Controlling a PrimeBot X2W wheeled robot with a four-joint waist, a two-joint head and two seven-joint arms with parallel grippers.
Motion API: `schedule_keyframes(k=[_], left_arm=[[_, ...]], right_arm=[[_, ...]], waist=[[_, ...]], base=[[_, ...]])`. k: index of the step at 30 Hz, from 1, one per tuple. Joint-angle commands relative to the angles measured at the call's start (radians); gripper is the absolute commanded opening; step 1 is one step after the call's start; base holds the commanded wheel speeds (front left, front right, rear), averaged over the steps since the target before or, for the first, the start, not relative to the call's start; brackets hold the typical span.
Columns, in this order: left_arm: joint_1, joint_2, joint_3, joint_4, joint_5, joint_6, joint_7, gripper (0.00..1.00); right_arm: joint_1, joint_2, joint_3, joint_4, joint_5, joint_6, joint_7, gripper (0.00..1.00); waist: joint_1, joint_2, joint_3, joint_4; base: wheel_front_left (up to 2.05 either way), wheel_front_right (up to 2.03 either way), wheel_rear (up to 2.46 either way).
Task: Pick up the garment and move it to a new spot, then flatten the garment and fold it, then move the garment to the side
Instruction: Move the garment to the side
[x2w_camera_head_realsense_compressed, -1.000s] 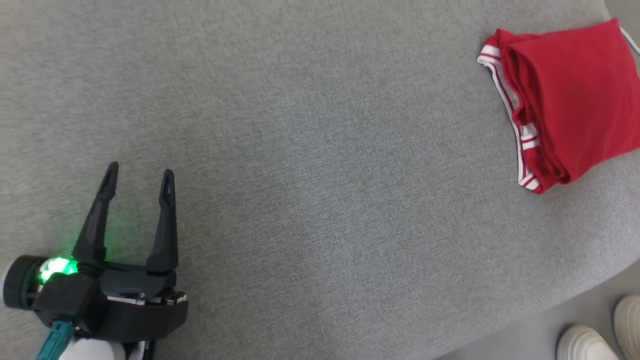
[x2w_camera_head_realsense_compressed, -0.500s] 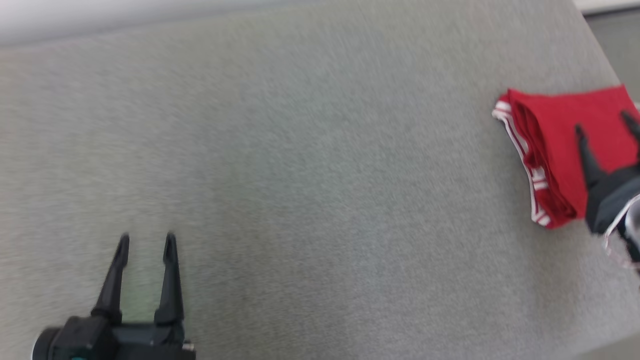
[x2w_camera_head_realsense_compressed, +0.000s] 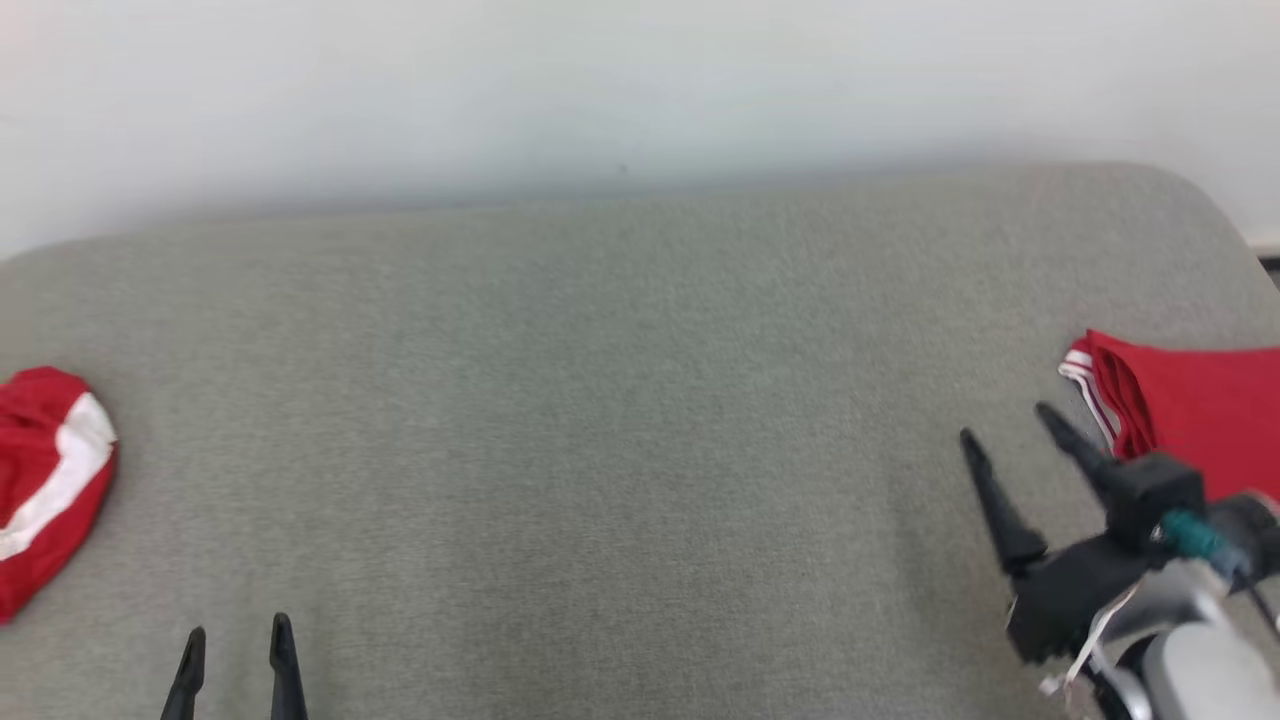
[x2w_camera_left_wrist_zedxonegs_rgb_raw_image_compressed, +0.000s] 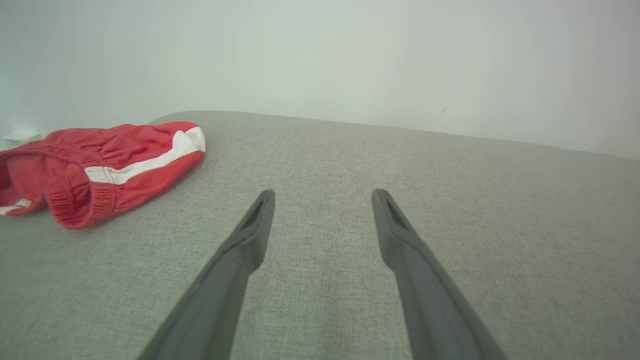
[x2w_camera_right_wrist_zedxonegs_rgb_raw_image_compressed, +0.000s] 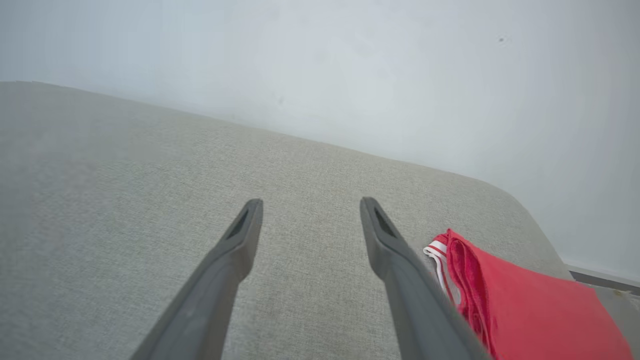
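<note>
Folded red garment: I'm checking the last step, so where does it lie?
In the head view, the folded red garment lies at the right edge of the grey fabric surface, just beyond the right gripper.

folded garment (x2w_camera_head_realsense_compressed: 1195, 415): far right on cushion (x2w_camera_head_realsense_compressed: 620, 420)
crumpled garment (x2w_camera_head_realsense_compressed: 45, 480): far left on cushion
wall (x2w_camera_head_realsense_compressed: 600, 80): behind cushion

Table top (x2w_camera_head_realsense_compressed: 600, 420): grey woven cloth, matt, fine grain. Left gripper (x2w_camera_left_wrist_zedxonegs_rgb_raw_image_compressed: 323, 194) and right gripper (x2w_camera_right_wrist_zedxonegs_rgb_raw_image_compressed: 311, 201): fingers of dark matt plastic, smooth. Right of the right gripper, folded garment (x2w_camera_right_wrist_zedxonegs_rgb_raw_image_compressed: 530, 310): red cloth, smooth, flat. Left of the left gripper, crumpled shorts (x2w_camera_left_wrist_zedxonegs_rgb_raw_image_compressed: 110, 160): red cloth, ribbed gathered waistband. Wall (x2w_camera_head_realsense_compressed: 640, 90): pale, matt, smooth.
</note>
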Motion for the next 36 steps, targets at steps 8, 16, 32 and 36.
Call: schedule_keyframes(k=[8, 16, 32, 36], left_arm=[[0.05, -0.005, 0.001, -0.009, 0.007, -0.007, -0.003, 1.0], [0.055, -0.004, -0.03, -0.004, -0.002, -0.006, -0.003, 1.0], [0.066, -0.005, -0.051, 0.033, -0.02, -0.007, -0.003, 1.0], [0.064, -0.005, -0.053, 0.037, -0.021, -0.007, -0.003, 1.0]], right_arm=[[0.192, 0.16, -0.058, -0.033, -0.034, -0.003, -0.134, 1.0], [0.283, 0.263, -0.154, 0.007, -0.088, -0.003, -0.246, 1.0], [0.285, 0.302, -0.196, 0.072, -0.11, -0.003, -0.299, 1.0], [0.279, 0.304, -0.189, 0.074, -0.101, -0.003, -0.3, 1.0]], waist=[[0.0003, 0.0002, -0.107, 0.057], [0.0003, 0.0002, -0.13, 0.029], [0.0003, 0.0002, -0.152, 0.001], [0.0003, 0.0002, -0.15, -0.002]], base=[[0.0, 0.0, 0.0], [0.0, 0.0, 0.0], [0.0, 0.0, 0.0], [0.0, 0.0, 0.0]])
